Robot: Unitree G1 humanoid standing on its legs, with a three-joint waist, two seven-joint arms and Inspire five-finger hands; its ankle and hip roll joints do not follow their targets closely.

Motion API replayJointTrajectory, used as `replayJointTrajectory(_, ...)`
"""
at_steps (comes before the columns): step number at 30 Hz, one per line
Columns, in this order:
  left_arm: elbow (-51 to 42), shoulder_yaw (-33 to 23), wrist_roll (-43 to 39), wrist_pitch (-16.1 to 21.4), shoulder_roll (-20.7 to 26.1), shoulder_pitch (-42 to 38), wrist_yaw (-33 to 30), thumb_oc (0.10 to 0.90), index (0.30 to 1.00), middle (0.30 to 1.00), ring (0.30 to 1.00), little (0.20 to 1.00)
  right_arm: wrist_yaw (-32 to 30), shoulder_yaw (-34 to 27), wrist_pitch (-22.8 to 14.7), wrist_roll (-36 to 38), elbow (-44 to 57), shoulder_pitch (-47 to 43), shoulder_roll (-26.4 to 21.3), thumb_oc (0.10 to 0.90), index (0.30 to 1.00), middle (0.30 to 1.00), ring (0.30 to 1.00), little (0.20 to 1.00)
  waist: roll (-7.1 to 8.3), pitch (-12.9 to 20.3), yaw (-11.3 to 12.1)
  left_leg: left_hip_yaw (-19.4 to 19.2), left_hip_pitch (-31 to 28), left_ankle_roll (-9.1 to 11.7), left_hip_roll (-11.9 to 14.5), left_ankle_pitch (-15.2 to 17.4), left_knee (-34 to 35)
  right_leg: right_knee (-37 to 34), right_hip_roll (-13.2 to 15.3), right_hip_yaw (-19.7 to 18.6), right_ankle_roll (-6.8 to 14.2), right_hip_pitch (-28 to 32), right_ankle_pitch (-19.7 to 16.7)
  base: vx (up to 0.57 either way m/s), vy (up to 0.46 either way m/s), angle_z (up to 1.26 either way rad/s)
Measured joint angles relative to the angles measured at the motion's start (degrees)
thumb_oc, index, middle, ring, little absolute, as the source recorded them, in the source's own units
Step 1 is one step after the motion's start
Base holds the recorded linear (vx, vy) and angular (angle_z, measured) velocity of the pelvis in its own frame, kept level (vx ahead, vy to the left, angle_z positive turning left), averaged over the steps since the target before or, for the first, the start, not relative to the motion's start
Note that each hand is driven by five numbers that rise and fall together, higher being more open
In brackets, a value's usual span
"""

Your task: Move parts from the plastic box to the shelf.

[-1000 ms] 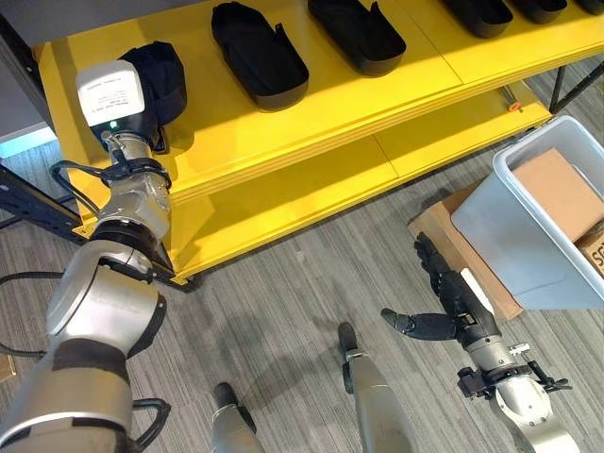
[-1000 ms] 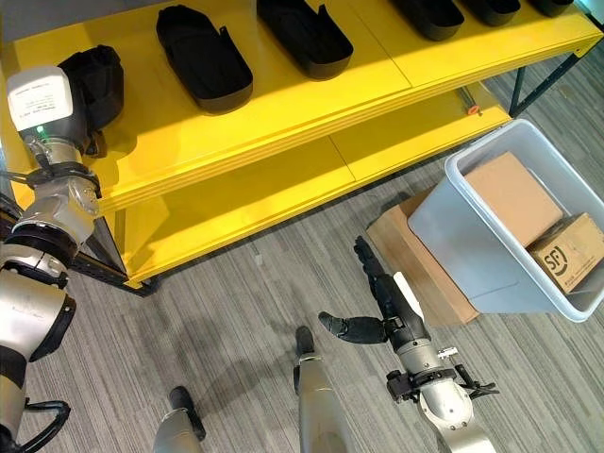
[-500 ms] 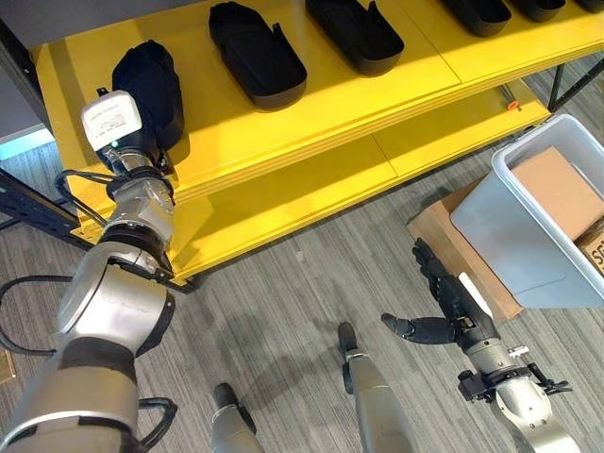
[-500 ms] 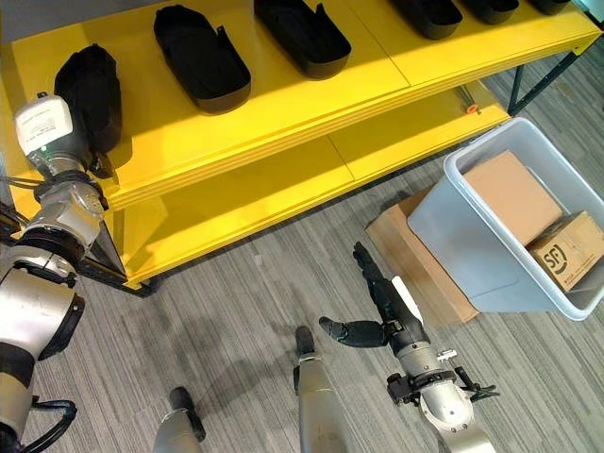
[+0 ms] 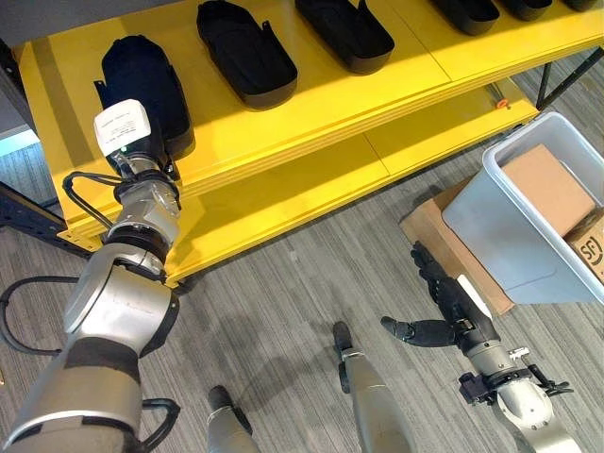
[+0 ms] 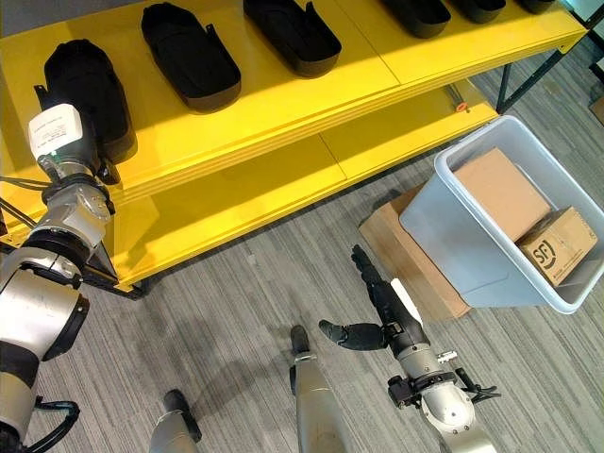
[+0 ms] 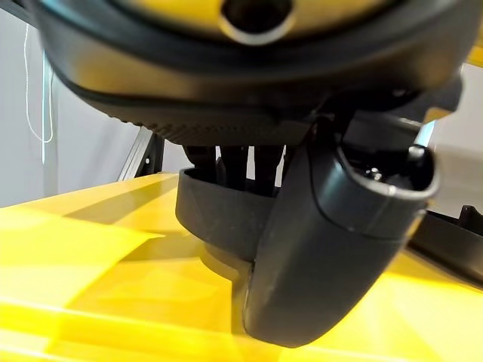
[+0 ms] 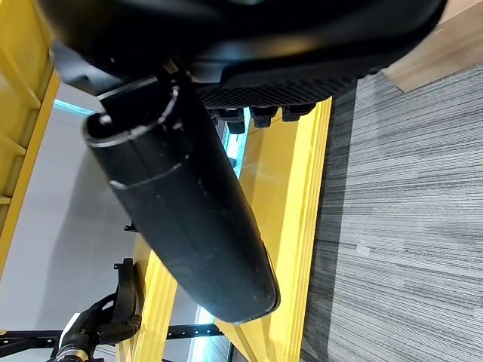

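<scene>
The left hand [image 7: 317,249] is letting go of a black part [image 5: 142,80] lying at the shelf's [image 5: 311,113] left end; the right hand [image 5: 444,302] is hanging wide open over the floor [image 5: 283,283], near the plastic box [image 5: 528,236]

You see a dark printed mark on the small brown cardboard box [image 6: 557,247], far right, inside the pale grey plastic box [image 6: 442,234].

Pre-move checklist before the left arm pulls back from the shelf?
1. Black part resting on the yellow shelf: ok.
2. Left hand released from the part: cannot tell, fingers sit against its rim.
3. Part apart from the neighbouring black part: ok.
4. Right hand open, holding nothing, over the floor: ok.
5. Plastic box holds cardboard boxes; no black parts seen inside: ok.
</scene>
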State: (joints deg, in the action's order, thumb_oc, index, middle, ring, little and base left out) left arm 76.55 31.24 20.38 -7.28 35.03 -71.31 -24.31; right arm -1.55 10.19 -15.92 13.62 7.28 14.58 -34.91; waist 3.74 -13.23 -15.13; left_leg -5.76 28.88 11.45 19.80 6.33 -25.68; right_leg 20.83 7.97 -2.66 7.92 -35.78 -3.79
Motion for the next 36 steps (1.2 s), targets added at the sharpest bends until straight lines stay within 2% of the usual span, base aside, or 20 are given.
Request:
replayJointTrajectory(17, 0.0, 0.0, -2.0, 0.1, 0.1, 0.0, 1.0, 0.900, 1.000, 1.000, 1.000, 1.000, 0.8, -0.3, 0.8, 0.0, 0.0, 1.0, 0.0, 0.900, 1.000, 1.000, 1.000, 1.000, -0.07, 0.1, 0.3, -0.1, 0.4, 0.0, 0.0, 0.0, -0.2, 1.0, -0.1, -0.3, -0.1, -1.0, 0.1, 0.00, 0.000, 0.00)
replayJointTrajectory(24, -1.4, 0.1, -2.0, 1.2, 0.1, 0.1, 2.3, 0.900, 1.000, 1.000, 1.000, 1.000, 0.8, -0.3, 0.9, 0.0, 0.0, 1.2, 0.0, 0.900, 1.000, 1.000, 1.000, 1.000, -0.08, 0.1, 1.4, 0.2, 0.4, 0.0, 0.0, 0.0, -0.4, 1.6, 0.0, -0.1, -0.2, -0.9, 0.3, 0.00, 0.000, 0.01)
replayJointTrajectory(31, -7.8, 0.0, -2.2, 2.8, 0.4, 2.5, 2.1, 0.900, 1.000, 1.000, 1.000, 1.000, 0.6, -0.3, 1.0, -0.1, -0.1, 1.2, 0.0, 0.900, 1.000, 1.000, 1.000, 1.000, -0.13, 0.1, 2.9, 1.2, 0.0, 0.2, -0.3, -0.3, -0.3, 3.4, 0.3, 0.6, -0.4, -0.6, 1.4, -0.03, -0.002, 0.06)
replayJointTrajectory(33, -9.5, 0.0, -2.2, 3.1, 0.5, 3.4, 2.1, 0.900, 1.000, 1.000, 1.000, 1.000, 0.5, -0.3, 1.0, -0.1, -0.1, 1.2, 0.1, 0.900, 1.000, 1.000, 1.000, 1.000, -0.18, 0.0, 3.0, 1.7, 0.1, 0.8, -0.6, -1.2, -0.3, 3.9, 0.6, 0.8, -0.4, -0.7, 1.3, -0.05, 0.000, 0.14)
replayJointTrajectory(34, -12.1, 0.0, -2.2, 3.6, 1.5, 5.0, 2.0, 0.900, 1.000, 1.000, 1.000, 1.000, 0.5, -0.4, 1.0, -0.1, -0.2, 1.1, 0.0, 0.900, 1.000, 1.000, 1.000, 1.000, -0.29, 0.0, 2.9, 1.6, 0.1, 0.2, -1.0, -1.0, 0.0, 3.9, 1.0, 0.9, -0.3, -0.7, 1.5, 0.00, 0.003, 0.09)
replayJointTrajectory(36, -13.7, 0.0, -2.3, 3.7, 2.4, 5.8, 2.0, 0.900, 1.000, 1.000, 1.000, 1.000, 0.5, -0.5, 1.0, -0.1, -0.2, 1.2, 0.0, 0.900, 1.000, 1.000, 1.000, 1.000, -0.31, 0.0, 3.2, 1.6, 0.0, 0.1, -1.0, -1.0, 0.0, 3.6, 1.0, 0.9, -0.2, -0.6, 2.0, 0.00, 0.003, 0.02)
